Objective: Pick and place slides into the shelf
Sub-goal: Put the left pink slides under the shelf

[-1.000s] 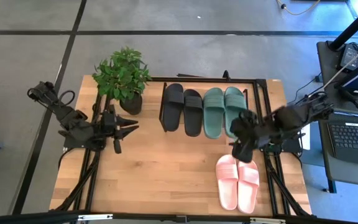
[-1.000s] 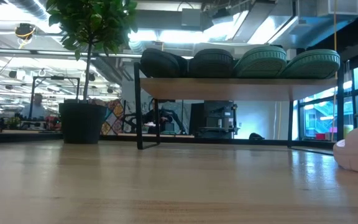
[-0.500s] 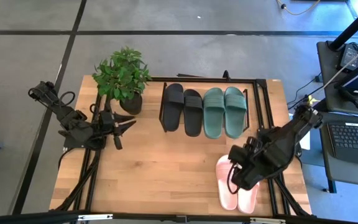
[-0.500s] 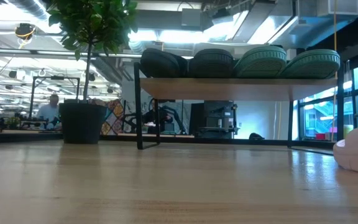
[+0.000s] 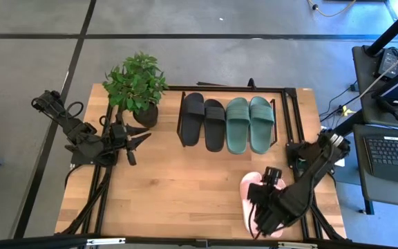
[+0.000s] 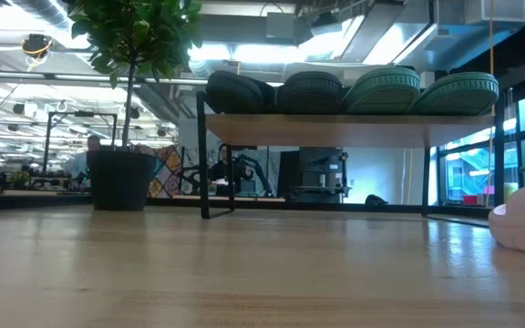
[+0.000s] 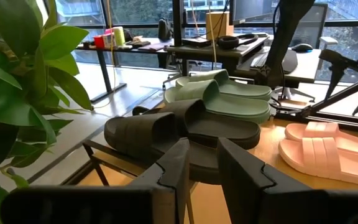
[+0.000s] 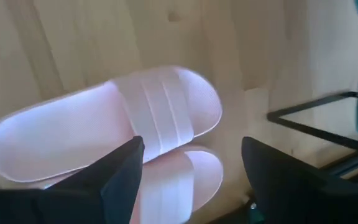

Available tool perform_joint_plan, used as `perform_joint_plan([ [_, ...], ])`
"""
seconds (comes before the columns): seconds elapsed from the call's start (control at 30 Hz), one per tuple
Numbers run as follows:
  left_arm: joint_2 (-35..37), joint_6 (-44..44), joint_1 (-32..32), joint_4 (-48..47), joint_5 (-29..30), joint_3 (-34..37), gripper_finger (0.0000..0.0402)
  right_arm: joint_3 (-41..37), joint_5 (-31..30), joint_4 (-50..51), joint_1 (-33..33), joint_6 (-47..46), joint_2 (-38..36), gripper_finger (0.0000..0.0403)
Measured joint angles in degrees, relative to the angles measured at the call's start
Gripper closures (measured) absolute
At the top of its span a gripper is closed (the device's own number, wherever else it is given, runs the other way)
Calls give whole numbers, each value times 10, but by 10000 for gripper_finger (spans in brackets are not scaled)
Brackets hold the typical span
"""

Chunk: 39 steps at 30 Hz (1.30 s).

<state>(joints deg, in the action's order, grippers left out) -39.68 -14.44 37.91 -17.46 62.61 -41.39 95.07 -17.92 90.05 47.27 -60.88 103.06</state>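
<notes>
Pale pink slides (image 5: 256,196), a pair side by side on the table (image 5: 178,187) near its front right corner, lie directly beneath the right gripper (image 5: 263,216), whose jaws are spread wide with nothing between them. Bare table stretches leftward from the pair. Farther back, the left gripper (image 5: 135,140) waits at the left side, jaws parted and empty, beside the potted plant (image 5: 137,86). At the rear, the shelf (image 6: 335,130) carries the black slides (image 5: 203,121) and green slides (image 5: 249,123), filling its top.
</notes>
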Motion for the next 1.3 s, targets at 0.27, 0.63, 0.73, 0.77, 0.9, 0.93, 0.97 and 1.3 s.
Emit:
perform_joint_plan([
  [0.27, 0, 0, 0, 0, -1, 0, 325, 0, -4, 0, 21, 88, 85, 132],
  [0.63, 0, -4, 0, 0, -1, 0, 325, 0, 0, -50, 36, 67, 177, 132],
  [0.73, 0, -4, 0, 0, -1, 0, 325, 0, 0, -45, 36, 45, 199, 132],
  [0.77, 0, -4, 0, 0, -1, 0, 325, 0, -1, -42, 36, 39, 206, 132],
  [0.9, 0, -4, 0, 0, -1, 0, 325, 0, -7, -32, 36, 22, 225, 132],
  [0.93, 0, -4, 0, 0, -1, 0, 325, -4, -13, -34, 36, 17, 227, 132],
  [0.97, 0, -4, 0, 0, -1, 0, 325, -10, -16, -35, 36, 10, 227, 132],
  [1.3, -1, -4, -17, 3, -2, 0, 325, -69, -22, -38, 34, 11, 225, 193],
])
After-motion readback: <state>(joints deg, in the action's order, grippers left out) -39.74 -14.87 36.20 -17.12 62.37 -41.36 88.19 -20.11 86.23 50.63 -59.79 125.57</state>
